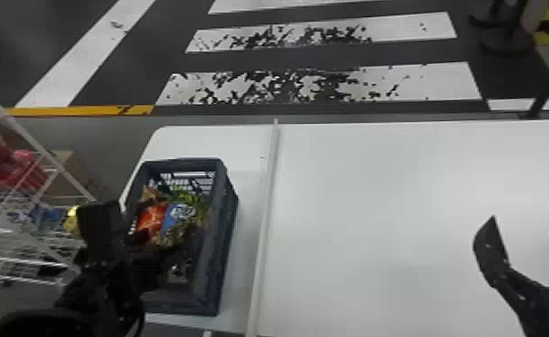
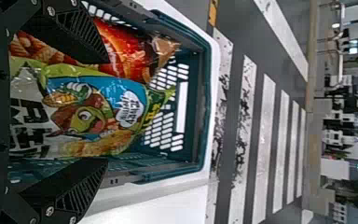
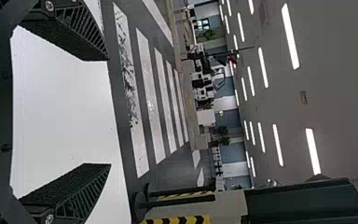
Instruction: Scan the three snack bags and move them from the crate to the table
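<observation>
In the head view my left gripper is at the near-left part of the dark crate. Inside the crate lie a red-orange snack bag and a green and blue snack bag. The left wrist view has my left gripper open over the crate, one finger across the red-orange bag, the other by the crate's side wall; the cartoon-printed green and blue bag lies between. I cannot tell whether a third bag lies there. My right gripper is open above the table's right part; the right wrist view shows this gripper holding nothing.
The white table bears a raised pale strip running front to back, just right of the crate. A white wire rack with packages stands at the left. Behind the table, dark posts stand at the right.
</observation>
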